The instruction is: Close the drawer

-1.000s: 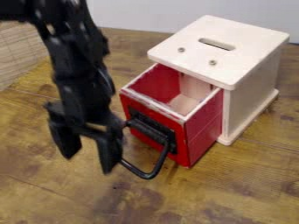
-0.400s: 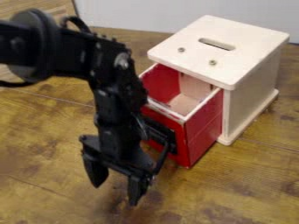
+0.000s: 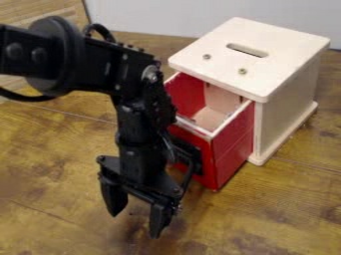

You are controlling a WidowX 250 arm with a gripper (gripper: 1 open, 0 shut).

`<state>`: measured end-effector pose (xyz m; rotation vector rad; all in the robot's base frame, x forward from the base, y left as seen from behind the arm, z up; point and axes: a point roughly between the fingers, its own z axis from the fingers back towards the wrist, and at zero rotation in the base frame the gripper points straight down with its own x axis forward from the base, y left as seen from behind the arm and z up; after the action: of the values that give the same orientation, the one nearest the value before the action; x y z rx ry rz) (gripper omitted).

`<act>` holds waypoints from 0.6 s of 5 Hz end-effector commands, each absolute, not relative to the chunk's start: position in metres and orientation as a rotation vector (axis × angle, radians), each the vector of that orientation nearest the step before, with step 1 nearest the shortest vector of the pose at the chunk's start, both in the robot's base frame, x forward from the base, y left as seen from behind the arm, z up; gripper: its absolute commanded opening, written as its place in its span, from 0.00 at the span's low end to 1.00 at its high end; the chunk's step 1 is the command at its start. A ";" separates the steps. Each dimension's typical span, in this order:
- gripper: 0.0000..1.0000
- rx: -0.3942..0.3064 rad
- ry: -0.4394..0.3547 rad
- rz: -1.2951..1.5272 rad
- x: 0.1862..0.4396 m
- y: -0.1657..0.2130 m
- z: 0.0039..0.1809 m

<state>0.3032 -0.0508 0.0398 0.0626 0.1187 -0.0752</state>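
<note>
Hand (image 3: pixel 138 207) with fingers apart, gripping nothing, low over wooden worktop (image 3: pixel 280 209). Just behind and right of it, red drawer (image 3: pixel 210 129), pulled out of cream cabinet (image 3: pixel 273 80), front facing forward-left.

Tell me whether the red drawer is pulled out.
The drawer is open: its pale wood interior shows and it juts out from the cream cabinet.
</note>
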 end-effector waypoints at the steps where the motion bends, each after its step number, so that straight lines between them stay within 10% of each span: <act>1: 1.00 0.045 -0.030 -0.071 0.339 -0.056 0.069; 3: 1.00 0.044 -0.071 -0.076 0.356 -0.058 0.074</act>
<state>0.3235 -0.0595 0.0464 0.0567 0.0787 -0.0730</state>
